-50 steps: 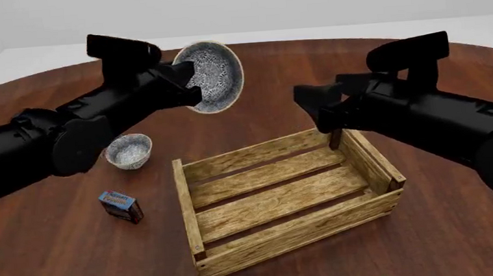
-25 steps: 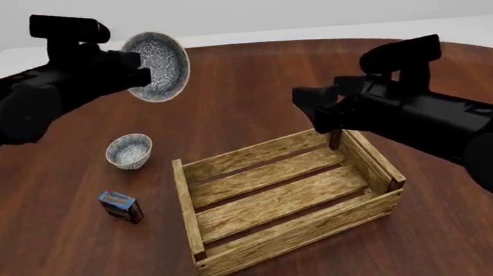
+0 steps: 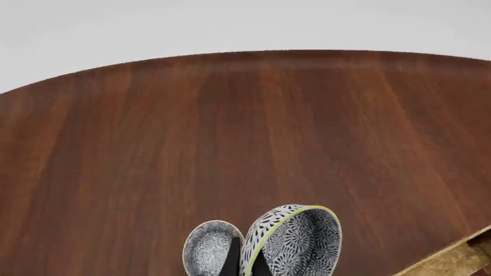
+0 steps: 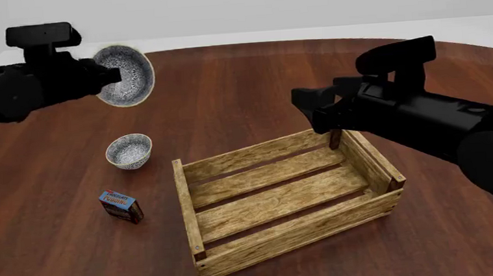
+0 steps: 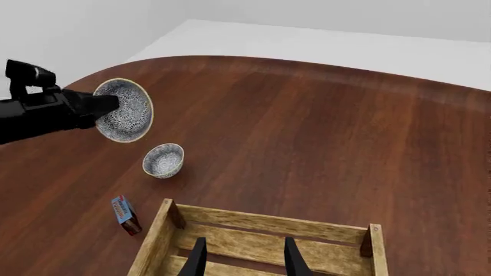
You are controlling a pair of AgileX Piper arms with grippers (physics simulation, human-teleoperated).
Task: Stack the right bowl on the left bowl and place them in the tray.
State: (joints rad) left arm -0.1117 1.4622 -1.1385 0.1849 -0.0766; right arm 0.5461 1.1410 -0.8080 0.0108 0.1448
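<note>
Brown round table (image 4: 252, 92), pale walls, left pincer (image 4: 107, 75) gripping right bowl (image 4: 125, 75), right pincer (image 5: 244, 259) open

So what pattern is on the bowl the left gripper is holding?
The held bowl is white with a dense blue-grey lacy pattern, clearest in the left wrist view.

Left wrist view: the right bowl (image 3: 295, 241) is at the bottom edge, tilted on its side, patterned inside facing the camera, rim edged in yellow-green. Dark fingers (image 3: 231, 261) of the left end effector (image 3: 244, 265) grip its rim. The left bowl (image 3: 208, 248) sits just beside and partly behind it, upright on the table (image 3: 230, 132). One corner of the tray (image 3: 460, 260) shows at the lower edge.
</note>
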